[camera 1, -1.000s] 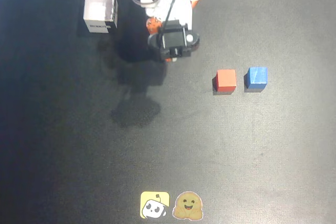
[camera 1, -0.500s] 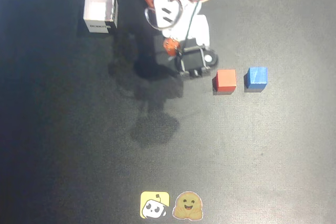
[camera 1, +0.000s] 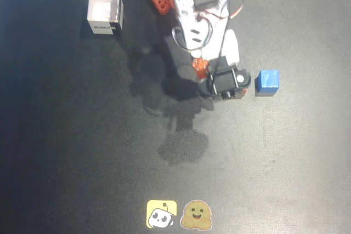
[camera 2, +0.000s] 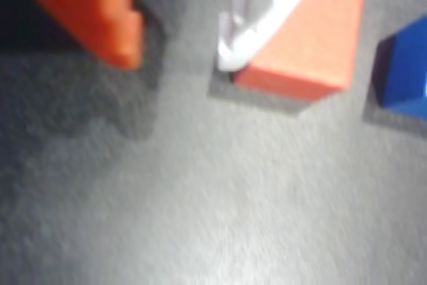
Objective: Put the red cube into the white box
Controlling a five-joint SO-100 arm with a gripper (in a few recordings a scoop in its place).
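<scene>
Reaching over the red cube, our gripper stands spread and empty in the wrist view: the orange finger sits at about ten o'clock from the picture's centre, the white finger at about one o'clock, its tip at the cube's near-left corner. Whether that tip touches the cube we cannot tell through the blur. The cube rests on the dark table, not yet between the fingers, with the blue cube just beside it at three o'clock.

From overhead, we see the arm stretched down from twelve o'clock, its gripper head covering the spot where the red cube lies, the blue cube next to it at three o'clock. The white box waits well apart at ten o'clock, nothing red in it.

We judge this the approach to the grasp. Next, the fingers need to shift toward the blue cube and settle either side of the red one without nudging its neighbour.

A second ago the gripper hung near the arm's base, with the red cube in plain overhead sight; since then it has swung out over the cube.
</scene>
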